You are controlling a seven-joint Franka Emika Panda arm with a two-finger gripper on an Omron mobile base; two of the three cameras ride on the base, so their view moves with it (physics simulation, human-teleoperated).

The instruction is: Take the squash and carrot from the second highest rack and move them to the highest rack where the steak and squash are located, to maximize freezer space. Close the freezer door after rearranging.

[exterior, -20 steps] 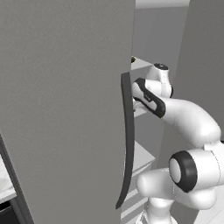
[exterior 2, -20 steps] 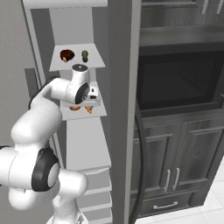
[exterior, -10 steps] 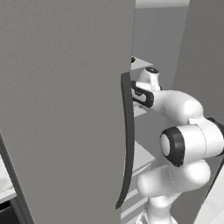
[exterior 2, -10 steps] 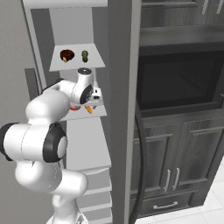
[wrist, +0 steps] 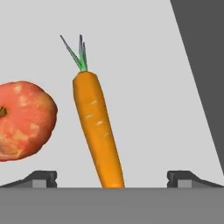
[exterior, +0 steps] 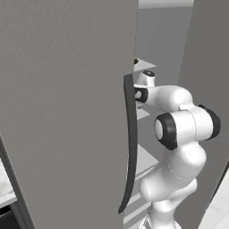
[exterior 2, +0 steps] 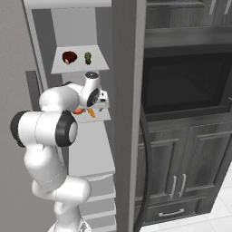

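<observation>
In the hand view my gripper is open, its fingertips set wide apart on either side of the carrot's thin end. The carrot lies on the second highest rack with its green top pointing away. A round red-orange squash lies just left of it. From the right base view, the carrot and squash sit on that rack beside my hand. The highest rack above holds a dark steak and a green squash.
The open freezer door with its dark curved handle stands close on the arm's left. A grey door panel with a dark handle stands to the right of the shelves. Beyond it are a dark microwave and wood cabinets.
The arm has reached forward, its elbow swinging up, and the hand has pushed a little deeper over the second highest rack. The food has not moved.
</observation>
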